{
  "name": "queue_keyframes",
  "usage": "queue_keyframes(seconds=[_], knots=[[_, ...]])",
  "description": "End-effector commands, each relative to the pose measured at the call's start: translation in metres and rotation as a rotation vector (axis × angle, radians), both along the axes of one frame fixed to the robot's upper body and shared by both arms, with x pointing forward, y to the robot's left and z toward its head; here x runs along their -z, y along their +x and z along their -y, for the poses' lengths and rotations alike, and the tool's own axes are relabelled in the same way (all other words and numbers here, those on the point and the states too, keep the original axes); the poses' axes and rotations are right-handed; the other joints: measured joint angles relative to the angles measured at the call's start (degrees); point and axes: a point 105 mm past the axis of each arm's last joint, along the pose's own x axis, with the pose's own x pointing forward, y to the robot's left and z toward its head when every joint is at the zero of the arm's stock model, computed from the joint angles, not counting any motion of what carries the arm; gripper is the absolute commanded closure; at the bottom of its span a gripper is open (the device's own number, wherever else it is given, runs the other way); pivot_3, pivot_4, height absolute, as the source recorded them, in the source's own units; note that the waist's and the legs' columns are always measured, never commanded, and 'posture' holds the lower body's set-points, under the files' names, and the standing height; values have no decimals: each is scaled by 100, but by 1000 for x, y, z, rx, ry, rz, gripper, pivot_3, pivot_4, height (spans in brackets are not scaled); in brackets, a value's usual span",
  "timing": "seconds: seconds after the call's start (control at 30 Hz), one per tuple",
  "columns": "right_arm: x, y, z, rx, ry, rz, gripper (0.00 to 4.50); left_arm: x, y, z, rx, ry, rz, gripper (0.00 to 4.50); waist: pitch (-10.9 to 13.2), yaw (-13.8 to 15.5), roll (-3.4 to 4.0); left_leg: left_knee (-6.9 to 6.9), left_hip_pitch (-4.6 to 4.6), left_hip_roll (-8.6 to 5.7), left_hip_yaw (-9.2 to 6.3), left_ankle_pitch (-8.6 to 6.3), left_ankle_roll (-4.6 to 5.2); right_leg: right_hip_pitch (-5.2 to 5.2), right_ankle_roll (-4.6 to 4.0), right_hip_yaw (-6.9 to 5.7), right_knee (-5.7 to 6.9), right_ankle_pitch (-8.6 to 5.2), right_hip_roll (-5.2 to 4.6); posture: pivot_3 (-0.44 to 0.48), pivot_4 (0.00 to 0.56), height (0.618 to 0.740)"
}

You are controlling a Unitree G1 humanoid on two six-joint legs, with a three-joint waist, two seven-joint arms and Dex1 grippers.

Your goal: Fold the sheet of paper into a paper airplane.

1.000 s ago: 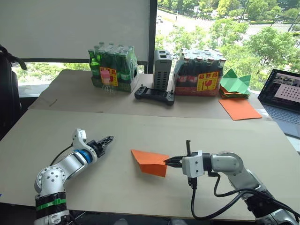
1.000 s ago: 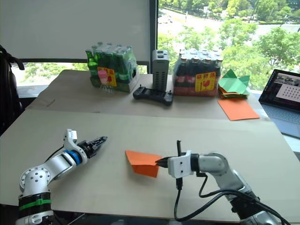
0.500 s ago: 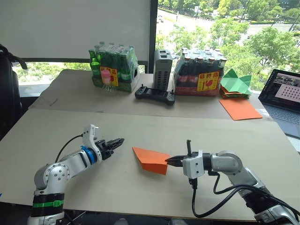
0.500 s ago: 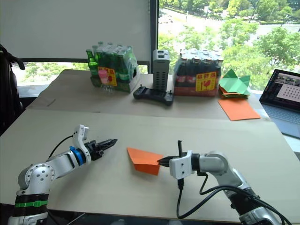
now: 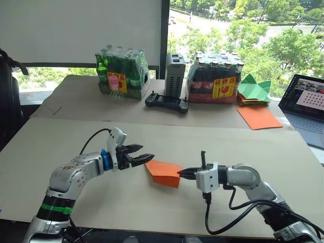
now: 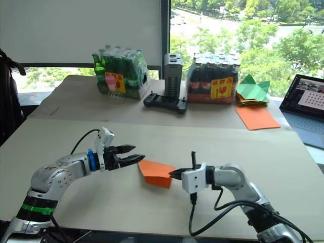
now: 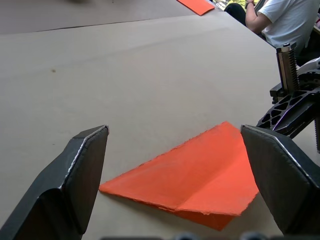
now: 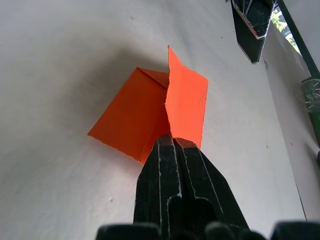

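Observation:
The sheet of paper (image 5: 163, 172) is a small bright orange folded wedge lying on the near tan table, its point toward the left. My right gripper (image 5: 180, 174) is shut on its right edge; in the right wrist view the closed fingers (image 8: 172, 165) pinch an upturned flap of the sheet of paper (image 8: 145, 112). My left gripper (image 5: 145, 157) is open, its fingertips just at the wedge's left point, apart from it. In the left wrist view the sheet of paper (image 7: 195, 172) lies ahead between the spread fingers (image 7: 80, 170).
On the far table stand a pack of green bottles (image 5: 121, 76), a grey box (image 5: 175, 75), a black controller (image 5: 167, 103), a pack of dark bottles (image 5: 215, 78), green paper shapes (image 5: 254, 88) and a larger orange sheet (image 5: 258, 116). A laptop (image 5: 309, 106) sits at right.
My left arm has swung right across the table until its open gripper reached the wedge's left point. The right gripper has kept its hold on the paper, barely moving.

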Motion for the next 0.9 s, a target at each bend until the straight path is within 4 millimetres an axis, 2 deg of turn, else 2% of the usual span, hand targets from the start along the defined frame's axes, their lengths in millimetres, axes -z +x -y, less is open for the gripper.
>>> queue_keyframes(seconds=[0.03,0.2,0.43,0.47,0.9], knots=[[-9,0,-2,-1,23,38,4500,-8,6,-1,24,2,42,306,0,-1,0,0,0,-1,0,0,0,0,0,0,1,0,0,0,150,740],[-7,-2,0,9,23,38,4500,-10,6,1,57,-11,43,1921,1,9,0,1,-3,0,0,-1,1,-1,0,0,1,0,-1,0,150,740],[-8,-3,-1,14,27,39,4500,-6,1,15,164,19,31,4307,1,10,0,2,-2,0,0,-1,1,-1,0,0,3,0,-1,0,150,740],[-9,-4,-1,14,27,39,4500,-4,2,16,172,39,35,4479,1,11,0,2,-3,-1,0,-1,1,-1,0,0,2,0,-1,0,150,740],[-10,-7,-2,12,24,37,4500,29,18,17,214,147,-1,4479,1,12,0,4,-2,-2,0,0,2,-1,0,-1,4,0,-1,0,150,740]])
